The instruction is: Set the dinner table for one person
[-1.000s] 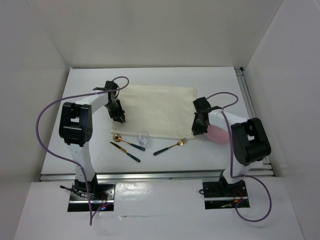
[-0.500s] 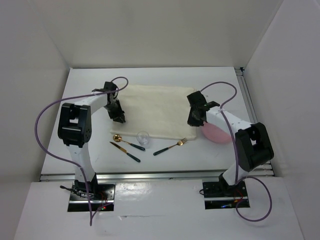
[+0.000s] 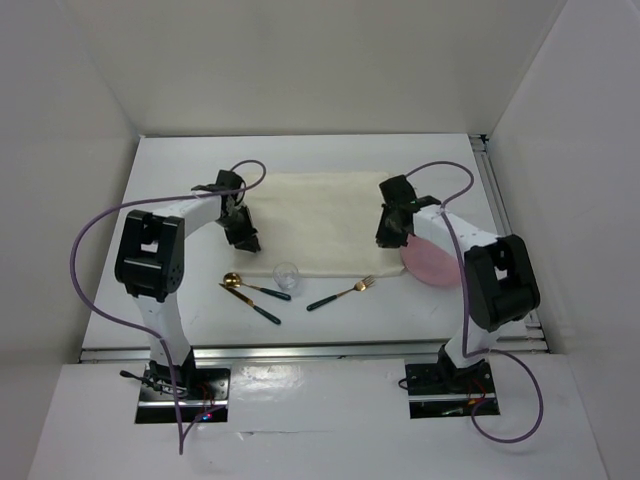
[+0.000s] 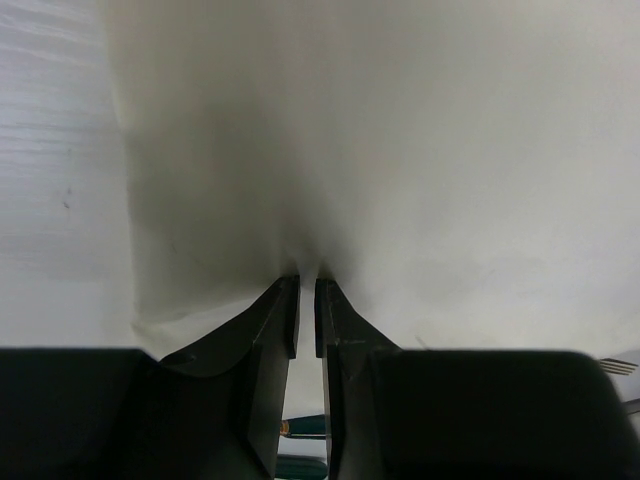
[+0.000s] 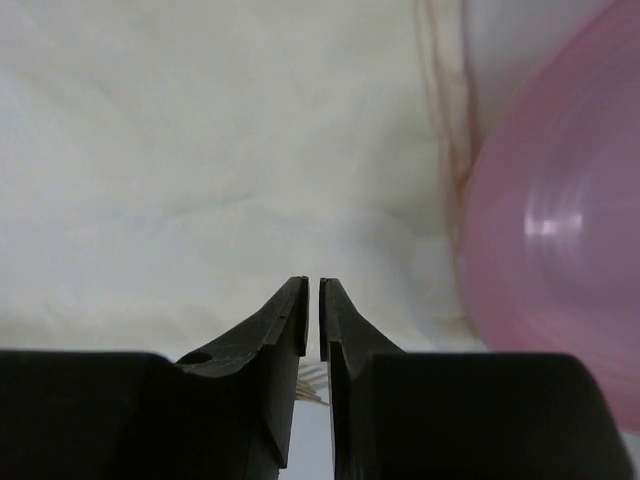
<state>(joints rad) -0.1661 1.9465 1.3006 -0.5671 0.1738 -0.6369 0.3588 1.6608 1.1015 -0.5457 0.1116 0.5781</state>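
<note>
**White counter (image 3: 300, 150) is spread under a pinched cloth**

The cream cloth mat (image 3: 315, 215) is pinched near its left end by the almost-shut left end effector (image 4: 306, 285), while the right end effector (image 5: 312, 285) is empty above the cloth. If it is pulled unevenly, the pink plate (image 3: 437, 264) or the glass (image 3: 286, 273) could be knocked.

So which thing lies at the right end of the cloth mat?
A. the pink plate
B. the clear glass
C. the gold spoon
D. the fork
A: the pink plate sits on the dinner table at the right end of the cloth mat, while the glass, the spoon and the fork are by its near edge.
</note>
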